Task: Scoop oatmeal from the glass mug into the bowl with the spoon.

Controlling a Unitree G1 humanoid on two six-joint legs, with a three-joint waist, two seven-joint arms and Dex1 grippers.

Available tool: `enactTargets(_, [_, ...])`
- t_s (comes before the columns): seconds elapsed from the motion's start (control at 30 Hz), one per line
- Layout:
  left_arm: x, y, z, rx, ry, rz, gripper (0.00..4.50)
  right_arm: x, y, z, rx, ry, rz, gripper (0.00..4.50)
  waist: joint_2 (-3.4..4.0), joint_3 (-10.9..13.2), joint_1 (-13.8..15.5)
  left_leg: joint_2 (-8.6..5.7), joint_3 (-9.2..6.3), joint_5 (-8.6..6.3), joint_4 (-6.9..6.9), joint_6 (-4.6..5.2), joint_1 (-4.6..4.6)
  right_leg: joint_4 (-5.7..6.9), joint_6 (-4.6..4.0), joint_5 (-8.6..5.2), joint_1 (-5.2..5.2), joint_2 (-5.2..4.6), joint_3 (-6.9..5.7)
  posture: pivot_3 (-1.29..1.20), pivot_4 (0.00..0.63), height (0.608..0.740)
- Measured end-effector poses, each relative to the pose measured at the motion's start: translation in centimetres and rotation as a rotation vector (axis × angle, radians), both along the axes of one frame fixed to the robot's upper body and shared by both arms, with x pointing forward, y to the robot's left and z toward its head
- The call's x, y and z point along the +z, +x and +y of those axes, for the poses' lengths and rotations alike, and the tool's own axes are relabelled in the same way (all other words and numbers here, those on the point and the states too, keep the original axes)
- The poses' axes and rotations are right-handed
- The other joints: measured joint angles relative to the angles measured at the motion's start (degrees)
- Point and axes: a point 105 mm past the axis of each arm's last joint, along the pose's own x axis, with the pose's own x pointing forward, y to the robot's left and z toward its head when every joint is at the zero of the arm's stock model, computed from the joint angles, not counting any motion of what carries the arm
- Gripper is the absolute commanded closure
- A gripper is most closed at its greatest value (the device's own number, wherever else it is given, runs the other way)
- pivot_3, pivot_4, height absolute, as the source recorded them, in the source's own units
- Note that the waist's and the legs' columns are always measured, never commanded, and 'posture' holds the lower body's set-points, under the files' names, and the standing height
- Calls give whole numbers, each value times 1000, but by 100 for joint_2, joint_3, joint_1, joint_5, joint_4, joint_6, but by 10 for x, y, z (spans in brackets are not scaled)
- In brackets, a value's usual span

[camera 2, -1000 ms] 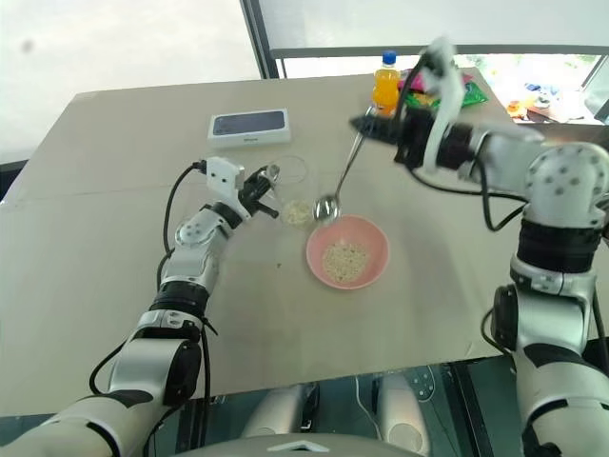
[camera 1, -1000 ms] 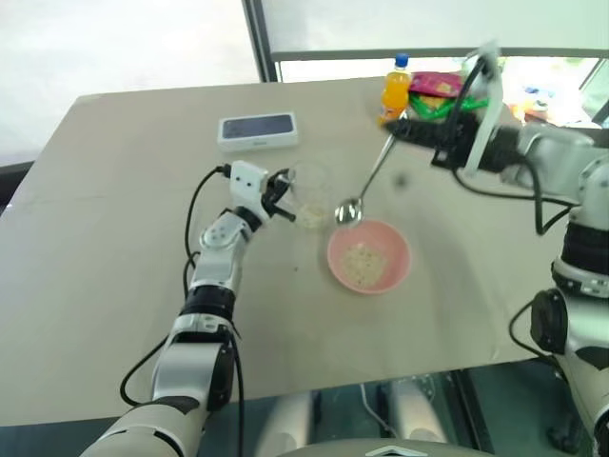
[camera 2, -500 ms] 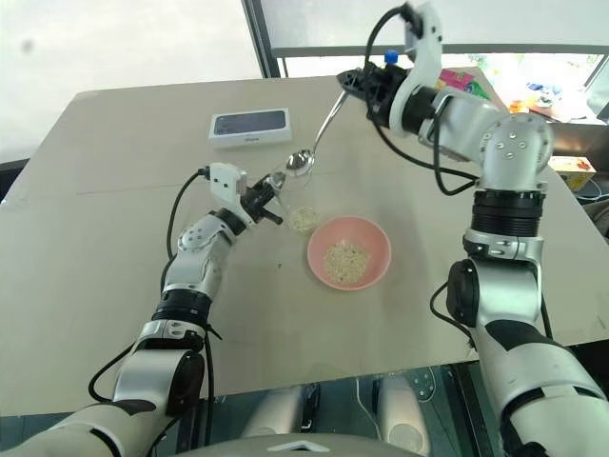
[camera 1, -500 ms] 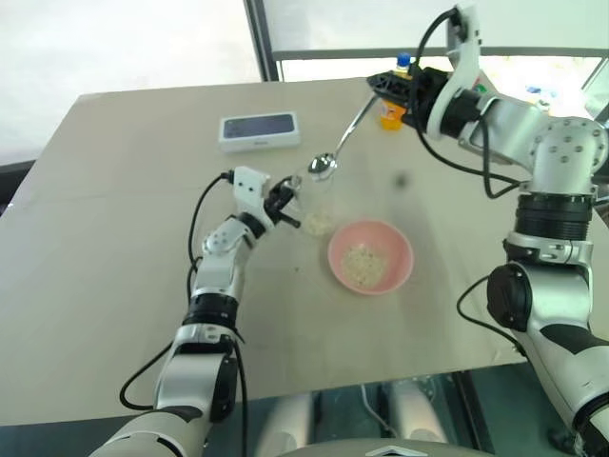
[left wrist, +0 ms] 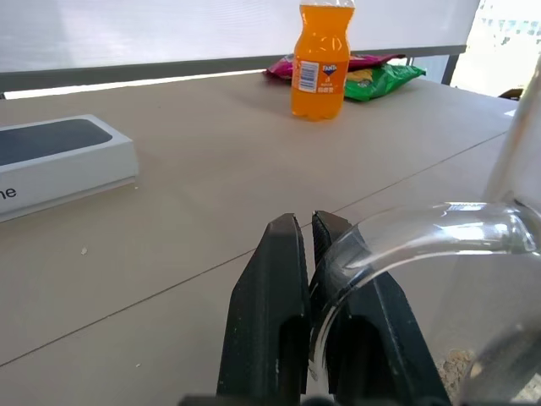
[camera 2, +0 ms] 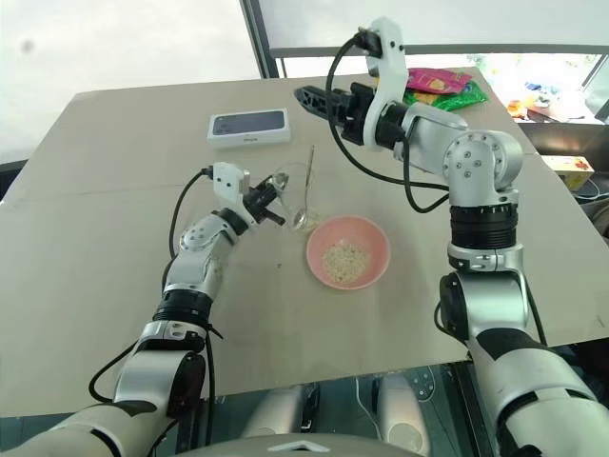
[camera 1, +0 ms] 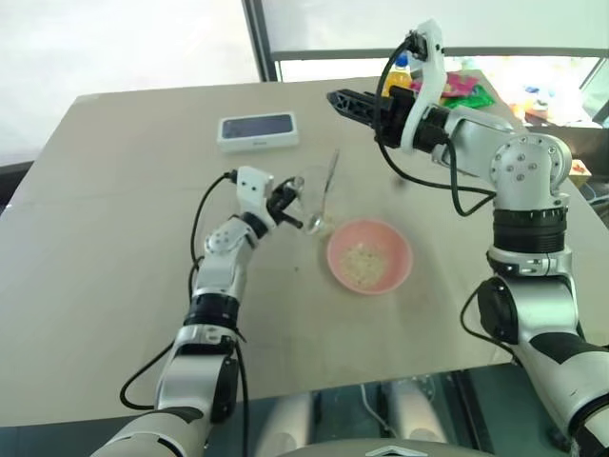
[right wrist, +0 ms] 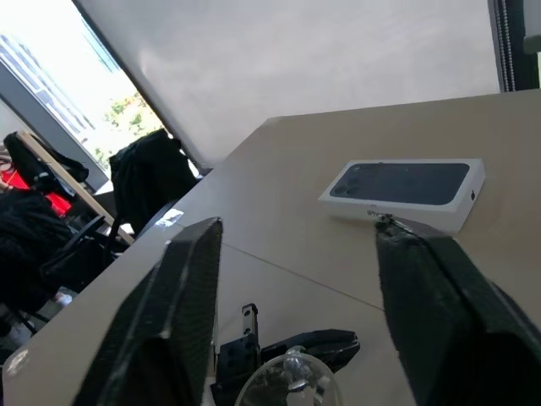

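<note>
My left gripper is shut on the handle of the glass mug, the handle pinched between its two black fingers. The spoon stands free in the mug, handle leaning up and back, with its oval end down by the little oatmeal at the bottom. Just right of the mug sits the pink bowl with a clump of oatmeal in it. Above and behind the mug, my right gripper hangs open, nothing between its fingers.
A white phone box lies behind the mug to the left. An orange drink bottle and bright snack bags stand at the far right of the table. A table edge runs close behind them.
The right gripper has let go of the spoon, which now stands in the mug instead of hanging above it. That arm has swung left. The left gripper keeps its hold.
</note>
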Motion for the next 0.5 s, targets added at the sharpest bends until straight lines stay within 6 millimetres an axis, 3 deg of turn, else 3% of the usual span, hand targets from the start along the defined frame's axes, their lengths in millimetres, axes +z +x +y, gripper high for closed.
enactTargets(0.2, [0, -1, -1, -17, -2, 2, 4500, 3, 9, -16, -64, 28, -5, 633, 1, 1, -17, 0, 1, 0, -2, 0, 0, -1, 0, 0, -1, 0, 0, 0, 150, 740])
enactTargets(0.27, [0, -1, -1, -19, -4, 3, 3773, 4, 10, -16, -66, 30, -10, 600, 1, 1, -28, 0, 1, 0, -2, 0, 0, -1, 0, 0, -1, 0, 0, 0, 150, 740])
enactTargets(0.33, [-7, -3, -2, -24, 10, 25, 3322, 4, 10, -15, -64, 31, -13, 600, 2, 1, -46, 0, 2, 0, -2, 0, -2, -1, 0, 0, -2, 0, 1, 0, 150, 740])
enactTargets(0.43, [-12, -5, -2, -21, 15, 33, 1861, 4, 10, -15, -71, 31, -18, 600, 0, 3, -60, 2, 1, 1, -3, -2, -8, 0, 0, 0, -11, 1, 1, 0, 150, 740])
enactTargets(0.5, [-12, -4, 0, -16, 20, 33, 1861, 4, 11, -16, -76, 30, -19, 600, 1, 3, -62, 2, 2, 1, -4, -2, -9, 0, 0, 0, -12, 1, 1, 0, 150, 740])
